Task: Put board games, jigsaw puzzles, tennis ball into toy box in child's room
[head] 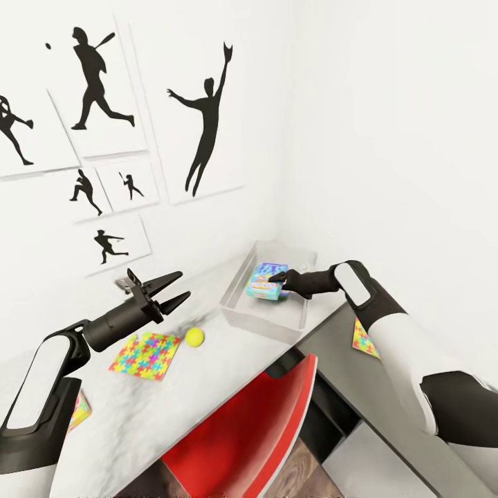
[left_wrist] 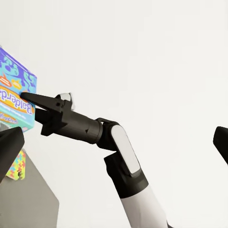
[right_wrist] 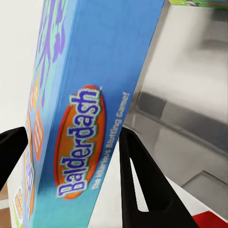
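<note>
right end effector (head: pixel 277 279) is pinching the blue-purple board game (head: pixel 267 281), a flat glossy printed box reading "balderdash" in an orange oval, held over the toy box (head: pixel 238 297), a shallow pale grey tray with sloped sides. left end effector (head: pixel 177 289) hangs spread wide above the marbled surface (head: pixel 138 415). a small yellow-green tennis ball (head: pixel 194 337) sits just beside a bright interlocking-patterned jigsaw puzzle (head: pixel 146 355). second puzzle (head: pixel 364 339) lies by the right arm.

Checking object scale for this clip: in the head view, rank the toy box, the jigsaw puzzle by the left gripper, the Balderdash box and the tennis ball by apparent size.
1. toy box
2. jigsaw puzzle
3. Balderdash box, held farther from the camera, so its rank against the puzzle is unsure
4. tennis ball
</note>
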